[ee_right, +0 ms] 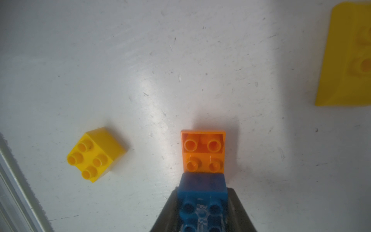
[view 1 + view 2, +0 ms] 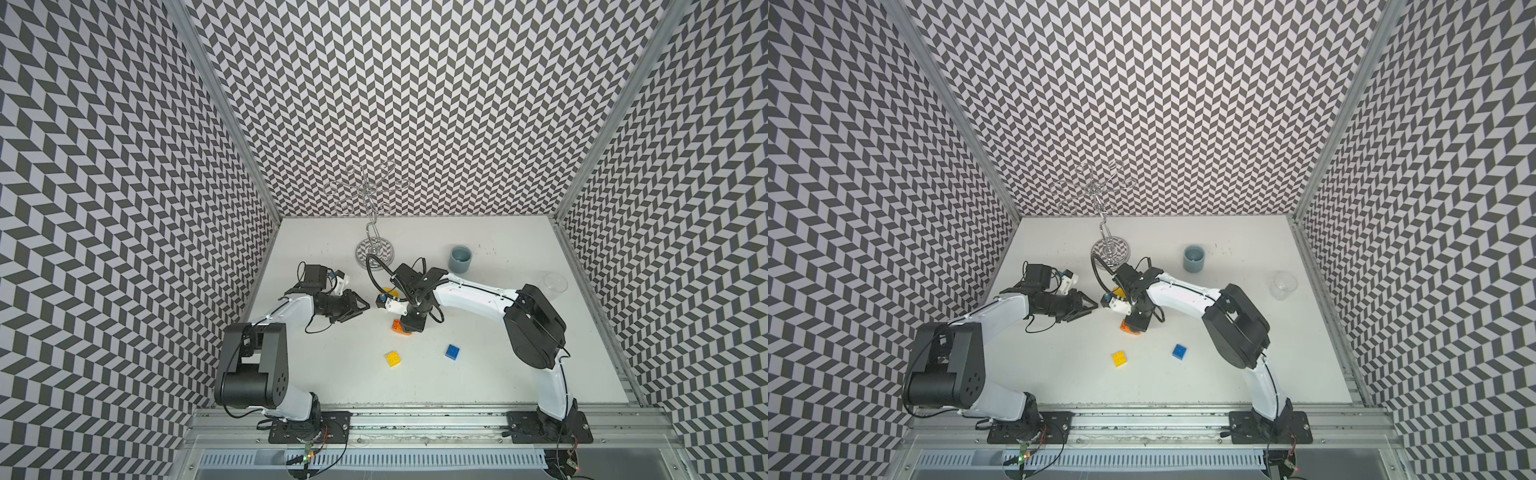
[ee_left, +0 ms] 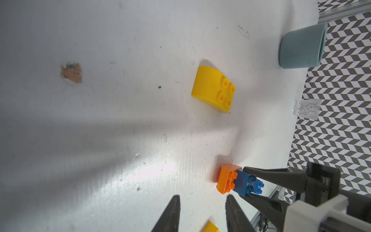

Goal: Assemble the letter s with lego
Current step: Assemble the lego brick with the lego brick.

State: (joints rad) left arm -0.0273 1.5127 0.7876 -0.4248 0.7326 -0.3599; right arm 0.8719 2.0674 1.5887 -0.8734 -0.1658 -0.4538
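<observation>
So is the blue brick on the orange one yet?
On: the blue brick sits on the orange brick's right-end studs, with the right hand shut on it.

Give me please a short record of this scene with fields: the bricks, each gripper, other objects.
right gripper: shut on blue brick, which sits on one end of the orange brick
left gripper: part open, holds nothing, apart from the bricks
orange brick: on the table, other end's studs bare
square yellow brick: loose on table
second blue brick: loose on table
curved yellow brick: loose, studs up
grey cup: upright, far side
clear cup: near the right edge
wire stand: at the back
</observation>
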